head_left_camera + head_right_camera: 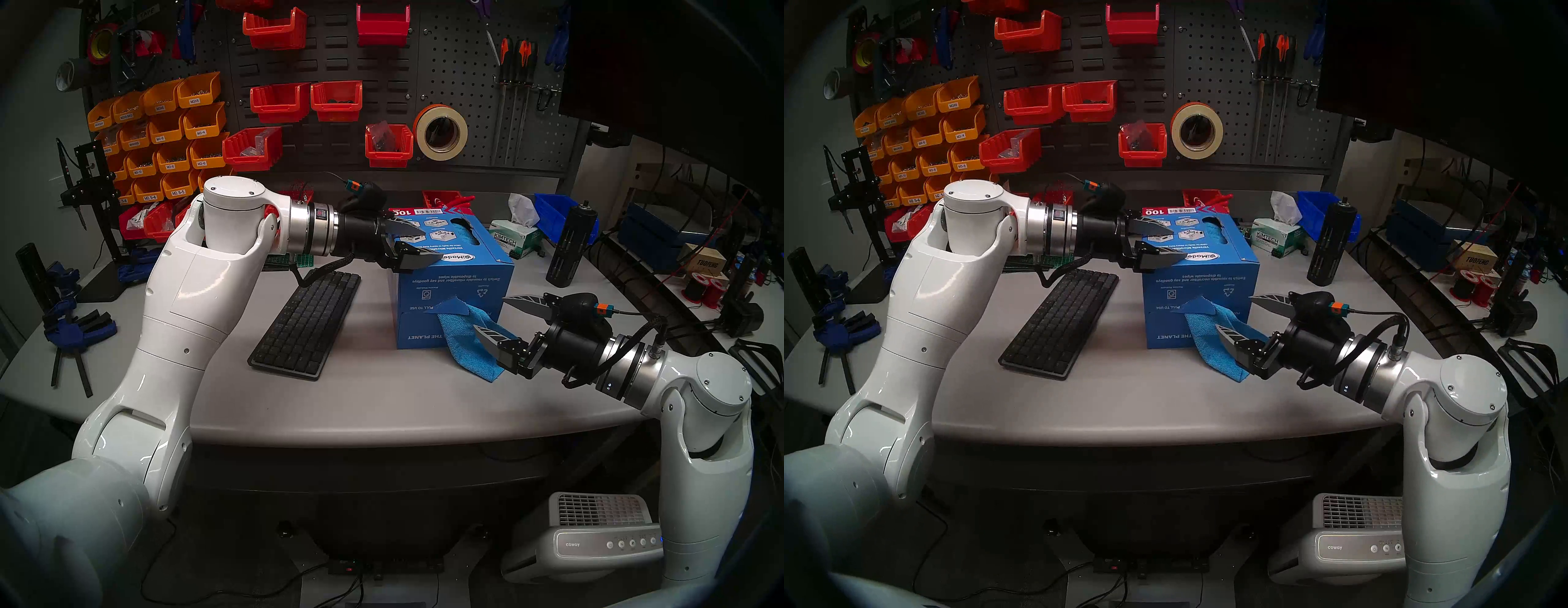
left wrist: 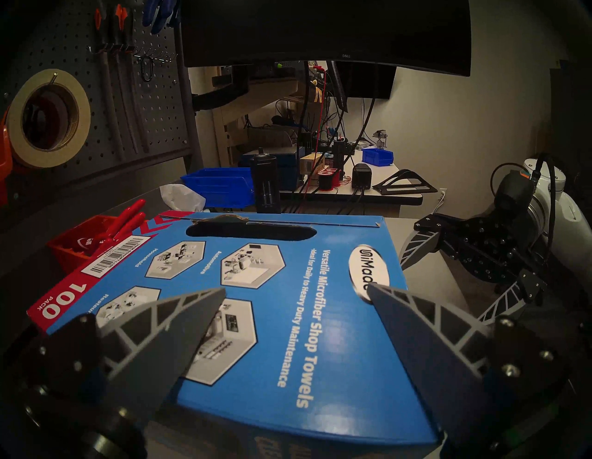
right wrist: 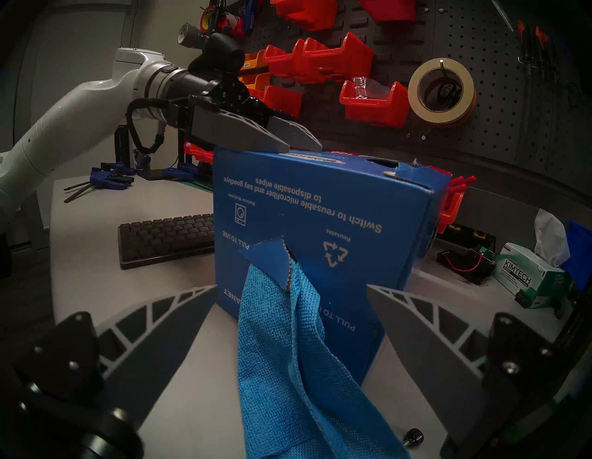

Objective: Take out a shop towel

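Note:
A bright-blue shop towel [image 1: 464, 339] [image 3: 282, 352] hangs out of a torn slot in the front face of a big blue cardboard box [image 1: 449, 271] [image 3: 320, 198], and its lower end lies on the grey table. My right gripper [image 1: 490, 314] [image 3: 292, 286] is open at the box's front right. Its fingers straddle the hanging towel without closing on it. My left gripper [image 1: 426, 245] [image 2: 296, 288] is open too, with its fingers lying low over the left part of the box's top [image 2: 272, 304]. Nothing sits between them.
A dark keyboard [image 1: 305, 322] lies left of the box. Behind it on the right are a green-and-white tissue box [image 1: 515, 242] and a black cylinder [image 1: 570, 246]. Blue clamps [image 1: 72, 327] lie far left. A small black knob [image 3: 413, 437] sits near the towel's end.

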`<state>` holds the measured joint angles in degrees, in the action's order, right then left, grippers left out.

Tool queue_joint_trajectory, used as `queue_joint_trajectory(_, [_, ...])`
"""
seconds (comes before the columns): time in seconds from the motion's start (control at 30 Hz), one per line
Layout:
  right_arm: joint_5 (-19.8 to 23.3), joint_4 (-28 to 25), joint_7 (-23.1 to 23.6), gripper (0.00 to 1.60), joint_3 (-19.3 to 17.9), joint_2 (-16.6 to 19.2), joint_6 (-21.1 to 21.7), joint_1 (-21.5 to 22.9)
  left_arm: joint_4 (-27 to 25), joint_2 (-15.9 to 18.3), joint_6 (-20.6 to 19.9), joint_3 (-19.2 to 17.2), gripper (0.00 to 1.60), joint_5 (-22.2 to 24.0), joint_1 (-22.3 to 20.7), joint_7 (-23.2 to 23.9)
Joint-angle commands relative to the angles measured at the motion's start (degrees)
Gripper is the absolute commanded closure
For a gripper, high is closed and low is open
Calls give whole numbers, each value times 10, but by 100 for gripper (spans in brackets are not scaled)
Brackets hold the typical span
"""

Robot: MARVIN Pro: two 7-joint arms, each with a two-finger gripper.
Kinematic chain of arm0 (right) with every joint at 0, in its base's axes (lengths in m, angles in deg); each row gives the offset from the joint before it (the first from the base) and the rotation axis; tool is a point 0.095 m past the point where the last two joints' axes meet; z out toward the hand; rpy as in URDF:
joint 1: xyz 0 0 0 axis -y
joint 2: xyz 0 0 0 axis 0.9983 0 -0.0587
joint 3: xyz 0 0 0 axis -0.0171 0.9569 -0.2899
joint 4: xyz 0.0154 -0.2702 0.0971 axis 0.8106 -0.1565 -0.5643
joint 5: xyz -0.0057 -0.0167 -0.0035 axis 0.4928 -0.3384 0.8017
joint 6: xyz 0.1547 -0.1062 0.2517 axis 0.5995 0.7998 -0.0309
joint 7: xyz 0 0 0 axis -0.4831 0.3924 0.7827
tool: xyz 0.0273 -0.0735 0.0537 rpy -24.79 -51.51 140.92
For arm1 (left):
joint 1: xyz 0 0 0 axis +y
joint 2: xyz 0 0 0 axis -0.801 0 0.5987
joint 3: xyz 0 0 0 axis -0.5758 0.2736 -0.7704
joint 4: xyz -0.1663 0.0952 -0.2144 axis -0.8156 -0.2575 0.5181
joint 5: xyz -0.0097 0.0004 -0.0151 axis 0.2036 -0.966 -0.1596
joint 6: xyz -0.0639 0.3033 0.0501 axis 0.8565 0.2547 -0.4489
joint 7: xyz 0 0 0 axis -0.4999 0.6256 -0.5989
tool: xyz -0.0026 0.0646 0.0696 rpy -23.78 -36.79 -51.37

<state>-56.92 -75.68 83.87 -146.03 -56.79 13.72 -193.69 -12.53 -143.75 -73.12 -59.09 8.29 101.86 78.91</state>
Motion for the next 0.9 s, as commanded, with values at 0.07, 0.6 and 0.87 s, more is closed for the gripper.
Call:
queue_joint_trajectory(0.07, [-2, -4, -7, 0, -4, -5, -5, -1, 10, 2, 6, 2, 0, -6, -16, -1])
queue_joint_trajectory(0.6, [-17, 39, -19, 0, 44, -14, -17, 7, 25, -7, 15, 3, 0, -1, -22, -5])
queue_joint_trajectory(0.87, [-21, 72, -23, 0, 54, -8, -27, 36, 26, -6, 17, 0, 0, 0, -21, -8])
